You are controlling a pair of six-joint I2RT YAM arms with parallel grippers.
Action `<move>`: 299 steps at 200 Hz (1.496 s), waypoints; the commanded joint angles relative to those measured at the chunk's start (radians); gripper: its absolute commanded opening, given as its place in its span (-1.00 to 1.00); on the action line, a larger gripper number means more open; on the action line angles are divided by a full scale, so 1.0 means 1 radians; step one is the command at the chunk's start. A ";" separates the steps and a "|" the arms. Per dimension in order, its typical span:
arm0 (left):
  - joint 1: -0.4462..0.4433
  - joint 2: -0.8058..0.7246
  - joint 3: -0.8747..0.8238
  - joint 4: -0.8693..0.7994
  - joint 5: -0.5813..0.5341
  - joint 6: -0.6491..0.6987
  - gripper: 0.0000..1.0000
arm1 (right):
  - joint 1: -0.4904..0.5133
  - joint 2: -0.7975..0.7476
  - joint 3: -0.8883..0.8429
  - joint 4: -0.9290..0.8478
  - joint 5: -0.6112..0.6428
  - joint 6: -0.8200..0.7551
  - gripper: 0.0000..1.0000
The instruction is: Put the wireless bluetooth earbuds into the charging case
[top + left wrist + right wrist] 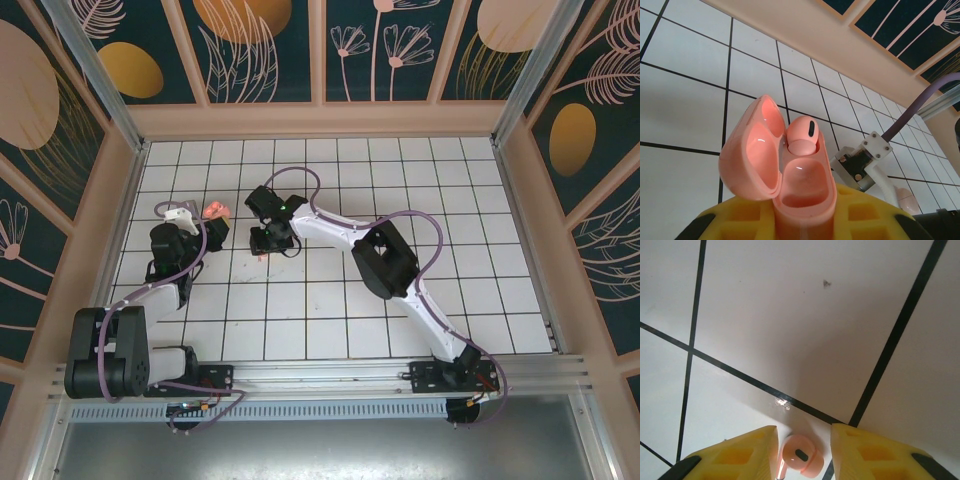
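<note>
The salmon-pink charging case (805, 197) stands upright in my left gripper (805, 220), which is shut on its lower body. Its hinged lid (752, 150) hangs open to the left. One pink earbud (802, 134) sits in the far socket, and the near socket is bare. From above, the case (215, 211) shows at the left gripper (205, 214). My right gripper (263, 250) points down at the floor just right of it. Its yellow fingers (740, 452) straddle a second earbud (800, 460) lying on the white tile; the left finger is close against it and the right one stands apart, jaws open (804, 450).
The floor is white tile with black grid lines (890, 350), walled by a beige rim (320, 120) and patterned panels. The right arm's wrist camera bracket (862, 160) and purple cable (920, 107) sit close to the right of the case.
</note>
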 commanded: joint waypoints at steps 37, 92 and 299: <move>0.008 -0.006 0.027 0.003 0.007 0.008 -0.61 | 0.013 -0.002 0.000 -0.049 0.073 -0.010 -0.42; 0.007 -0.011 0.031 -0.026 0.004 0.027 -0.62 | 0.015 -0.095 -0.096 0.016 0.086 -0.024 -0.51; 0.007 -0.012 0.060 -0.073 0.052 0.053 -0.64 | -0.026 -0.346 -0.386 0.045 0.000 -0.003 -0.29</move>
